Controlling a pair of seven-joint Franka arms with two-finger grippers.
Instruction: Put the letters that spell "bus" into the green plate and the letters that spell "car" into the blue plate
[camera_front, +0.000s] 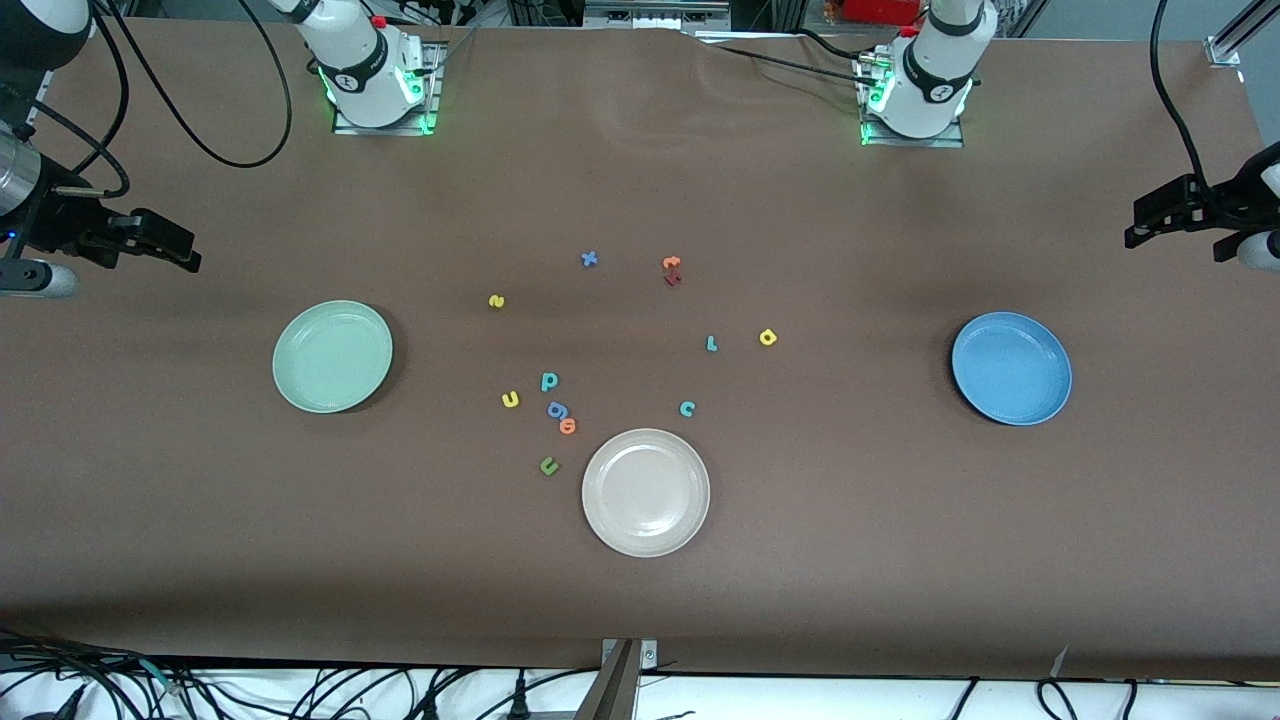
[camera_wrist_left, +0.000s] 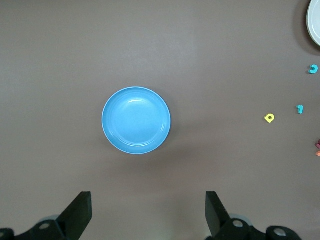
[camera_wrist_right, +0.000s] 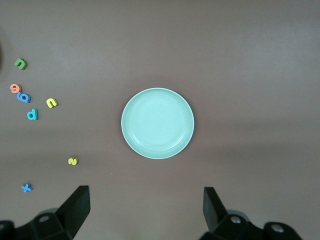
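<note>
Letters first. All six targets are tiny flat foam cut-outs: I judge them featherlight, soft, a little springy, lying flush on the brown table (camera_front: 900, 560). Best hold is probably a pinch across a straight stem or the outer edges, coming straight down; the foam may squash or skate away under a fingertip.

"bus" set, centre of the front frame, toward the lower middle: teal foam "b" that reads as "p" (camera_front: 549, 381), yellow foam "u" (camera_front: 510, 400) just beside it, yellow foam "s" (camera_front: 496, 301) higher up, apart from the rest. Decoys close by: blue foam "a" (camera_front: 557, 410), orange foam "e" (camera_front: 568, 427), green foam "u" (camera_front: 548, 465).

"car" set, right of centre: teal foam "c" (camera_front: 687, 408), teal foam "r" that reads as "L" (camera_front: 711, 344), yellow foam "a" (camera_front: 767, 338).

Round pale mint-green plate (camera_front: 332, 356) at mid-left of the frame, round sky-blue plate (camera_front: 1011, 368) at mid-right; both hold nothing. They look rigid and glossy. Round beige-white plate (camera_front: 645, 492) at lower centre is not mine to fill.

My left claw (camera_wrist_left: 149, 210) hangs over the sky-blue plate, jaws spread wide, holding nothing. My right claw (camera_wrist_right: 146, 207) hangs over the mint-green plate, likewise spread wide with nothing in it.
</note>
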